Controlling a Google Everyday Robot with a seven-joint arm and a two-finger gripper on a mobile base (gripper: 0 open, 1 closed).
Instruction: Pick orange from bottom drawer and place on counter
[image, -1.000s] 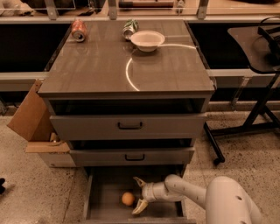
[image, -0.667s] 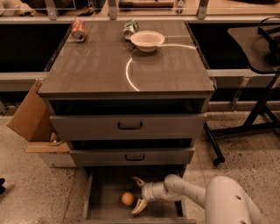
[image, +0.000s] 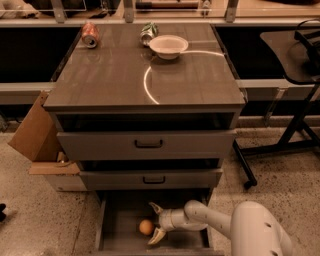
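Step in hand: reach and grasp. The gripper (image: 150, 223) is down inside the open bottom drawer (image: 120, 227), with the arm coming in from the right. Its fingers (image: 156, 237) are spread wide apart, one toward the back of the drawer and one toward the front. The orange (image: 146, 227) sits on the drawer floor at the mouth of that gap, just left of the wrist. It is not yet clamped, and I can't tell if either finger touches it.

Next move, as I judge it: nudge a bit further left so the orange sits fully between the fingers, close on it, then lift it clear of the drawer front and the two shut drawers above. The fruit is round and could roll away if a finger bumps it.

Containers:
- The bottom drawer holds only the orange and the gripper.
- A white bowl (image: 168, 46) stands on the counter (image: 125, 75) near the back, apparently empty.
- A red can (image: 90, 35) and a green can (image: 148, 32) lie behind the bowl.
- Free counter space is available in front of the bowl for the drop.
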